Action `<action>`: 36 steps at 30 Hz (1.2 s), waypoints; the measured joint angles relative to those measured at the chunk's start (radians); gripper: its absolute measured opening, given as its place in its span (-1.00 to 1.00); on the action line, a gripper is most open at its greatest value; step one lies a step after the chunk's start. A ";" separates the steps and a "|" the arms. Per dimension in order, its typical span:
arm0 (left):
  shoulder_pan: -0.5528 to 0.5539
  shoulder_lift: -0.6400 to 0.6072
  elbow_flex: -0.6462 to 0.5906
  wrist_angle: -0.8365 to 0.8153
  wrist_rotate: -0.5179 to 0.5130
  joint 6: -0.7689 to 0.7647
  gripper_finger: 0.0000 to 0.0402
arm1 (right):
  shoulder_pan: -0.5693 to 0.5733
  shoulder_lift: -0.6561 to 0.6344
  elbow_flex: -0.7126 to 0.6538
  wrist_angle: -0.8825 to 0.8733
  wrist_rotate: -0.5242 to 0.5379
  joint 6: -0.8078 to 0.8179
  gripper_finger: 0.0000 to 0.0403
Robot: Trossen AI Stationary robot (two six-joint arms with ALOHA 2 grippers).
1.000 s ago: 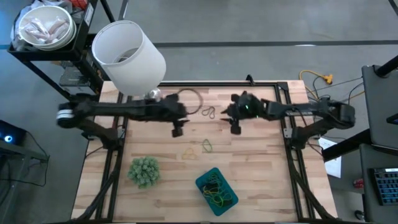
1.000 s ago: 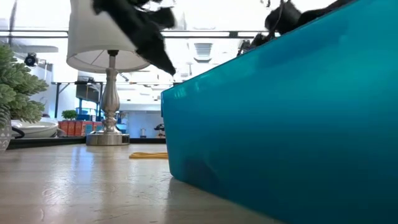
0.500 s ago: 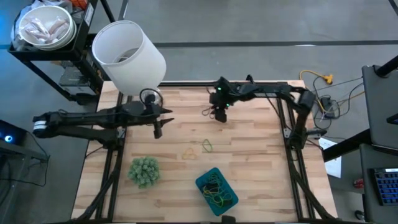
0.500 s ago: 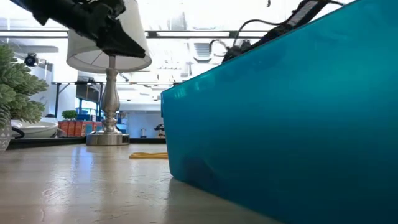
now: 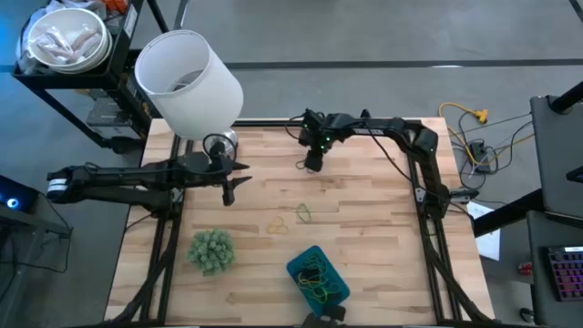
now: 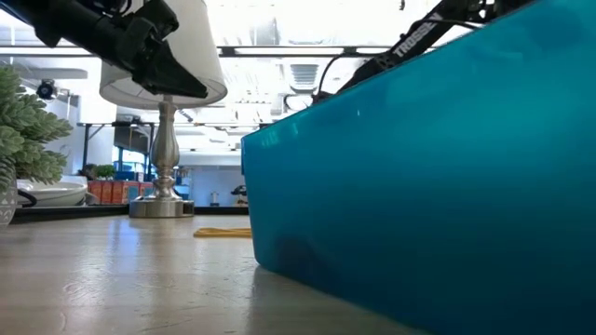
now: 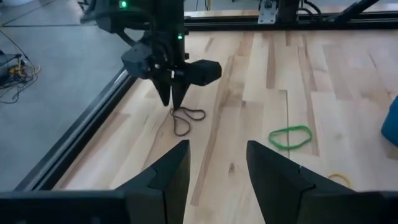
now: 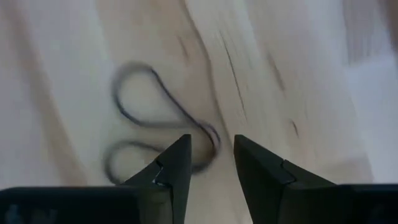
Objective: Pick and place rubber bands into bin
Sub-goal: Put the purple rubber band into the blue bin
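A dark rubber band [image 5: 304,165] lies flat on the wood near the table's far edge. My right gripper [image 5: 312,162] hangs over it, open and pointing down, with its fingertips [image 8: 212,155] on either side of one end of the band [image 8: 146,118]. A green band [image 5: 303,214] and a yellowish band [image 5: 277,223] lie at mid-table. The teal bin [image 5: 317,279] sits near the near edge and holds several bands. My left gripper [image 5: 228,191] is open above bare wood left of centre, and looks toward the right gripper [image 7: 173,102].
A white lampshade [image 5: 187,82] on a metal lamp base [image 5: 219,146] stands at the far left corner. A green potted plant rests near the left near side. The bin wall [image 6: 428,186] fills most of the low view. Black frame rails edge the table.
My right gripper has travelled from right of centre toward the table's left and far edge, ending over the dark band, with its arm folded back. My left gripper has drawn back toward the table's left edge. The bands and the bin have stayed in place.
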 joint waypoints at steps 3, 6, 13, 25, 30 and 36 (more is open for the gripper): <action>0.000 -0.002 -0.012 -0.003 0.000 -0.001 -0.29 | 0.003 0.017 0.016 -0.059 0.061 0.000 -0.45; 0.000 -0.004 -0.016 0.002 0.000 -0.001 -0.29 | 0.008 0.018 0.020 -0.067 0.073 -0.001 -0.47; 0.000 -0.002 -0.014 0.005 0.000 -0.003 -0.29 | 0.017 0.017 0.022 -0.082 0.060 -0.003 -0.49; -0.001 0.000 -0.010 0.011 0.000 -0.003 -0.29 | 0.030 0.018 0.030 -0.081 0.087 0.035 -0.37; -0.001 0.000 -0.013 0.011 0.000 0.000 -0.29 | 0.034 0.019 0.030 -0.081 0.085 0.043 -0.29; 0.000 0.000 -0.012 0.009 0.000 0.000 -0.29 | 0.034 0.017 0.083 -0.206 0.004 -0.051 -0.24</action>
